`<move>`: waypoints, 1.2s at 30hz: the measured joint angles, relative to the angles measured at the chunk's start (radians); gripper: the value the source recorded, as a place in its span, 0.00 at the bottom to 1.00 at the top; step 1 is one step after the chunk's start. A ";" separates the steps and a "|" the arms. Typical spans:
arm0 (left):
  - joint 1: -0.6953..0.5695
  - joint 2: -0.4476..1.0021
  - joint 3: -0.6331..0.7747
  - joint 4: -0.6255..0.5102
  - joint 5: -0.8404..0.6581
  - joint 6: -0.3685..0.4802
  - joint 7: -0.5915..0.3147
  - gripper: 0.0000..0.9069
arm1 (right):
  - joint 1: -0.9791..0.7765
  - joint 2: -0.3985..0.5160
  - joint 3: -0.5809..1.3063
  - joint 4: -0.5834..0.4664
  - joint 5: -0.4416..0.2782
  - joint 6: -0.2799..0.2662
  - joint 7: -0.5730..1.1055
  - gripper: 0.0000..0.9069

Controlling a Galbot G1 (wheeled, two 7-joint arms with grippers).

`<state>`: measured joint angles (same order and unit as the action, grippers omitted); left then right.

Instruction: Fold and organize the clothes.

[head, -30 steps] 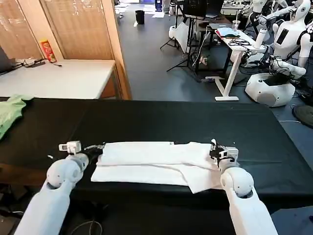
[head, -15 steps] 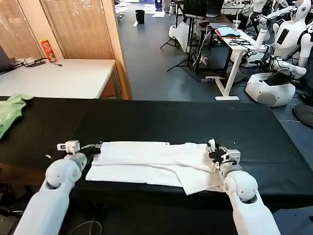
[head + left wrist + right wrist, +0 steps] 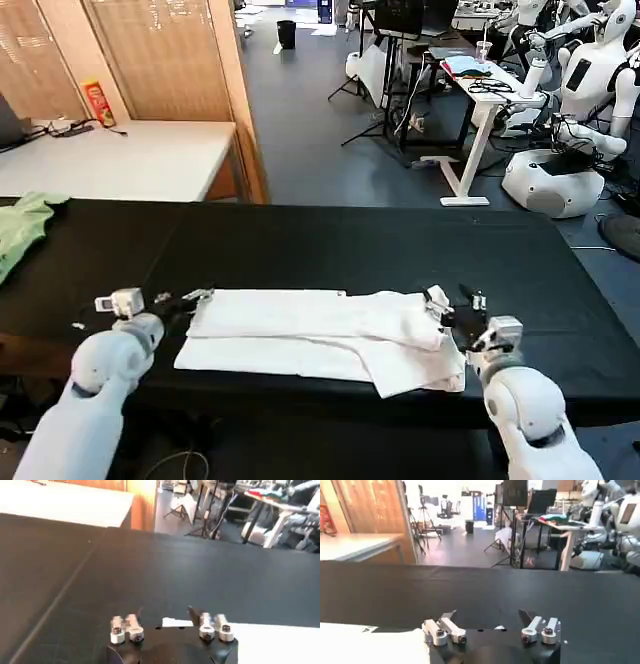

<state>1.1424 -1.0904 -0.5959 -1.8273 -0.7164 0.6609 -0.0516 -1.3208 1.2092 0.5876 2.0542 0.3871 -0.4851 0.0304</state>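
Where the black table [image 3: 330, 240] spreads across the head view, the white T-shirt [image 3: 320, 335] lies on its near half, folded into a long flat band running side to side, parallel to the near edge. A narrower upper layer rests on a wider lower one, and at the right end a loose flap of cloth juts toward the table's near edge. No printed lettering shows on the upturned side.

At the far left edge of the table a light green garment [image 3: 20, 228] lies crumpled, well apart from the shirt.

Both arms reach in from the near edge, one at each short end of the band. The left end effector [image 3: 180, 298] sits just beside the shirt's left end, its fingers spread wide and holding nothing; in the left wrist view the left end effector [image 3: 164, 617] shows its two fingers parted over bare black cloth, with the shirt's white corner [image 3: 175, 623] lying between them and more white fabric off to one side. The right end effector [image 3: 455, 298] sits at the shirt's right end, likewise wide and empty. In the right wrist view the right end effector [image 3: 487, 616] has its fingers apart above the dark table, and the white shirt [image 3: 370, 642] lies just beside one finger.
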 joint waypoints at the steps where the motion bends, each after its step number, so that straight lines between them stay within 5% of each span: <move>1: 0.017 -0.006 -0.007 -0.009 0.018 -0.008 0.008 0.97 | -0.008 0.000 0.005 0.008 0.002 0.000 0.000 0.97; 17: 0.191 -0.081 -0.077 -0.078 0.076 -0.040 0.034 0.97 | -0.042 -0.003 0.030 0.058 0.021 -0.003 0.002 0.97; 21: 0.213 -0.093 -0.079 -0.079 0.080 -0.050 0.040 0.82 | -0.042 -0.003 0.030 0.058 0.021 -0.003 0.002 0.97; 23: 0.217 -0.100 -0.079 -0.077 0.080 -0.051 0.042 0.58 | -0.041 -0.002 0.030 0.058 0.021 -0.003 0.002 0.97; 24: 0.217 -0.103 -0.079 -0.076 0.080 -0.051 0.042 0.32 | -0.042 -0.002 0.030 0.058 0.020 -0.003 0.002 0.97; 25: 0.215 -0.107 -0.077 -0.072 0.079 -0.051 0.043 0.26 | -0.042 -0.001 0.030 0.058 0.020 -0.002 0.001 0.97; 36: 0.227 -0.118 -0.078 -0.080 0.112 -0.051 0.057 0.26 | -0.030 0.004 0.028 0.052 0.017 0.001 -0.003 0.97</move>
<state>1.3689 -1.2088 -0.6742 -1.9069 -0.6043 0.6096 0.0051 -1.3512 1.2133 0.6158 2.1064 0.4043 -0.4844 0.0271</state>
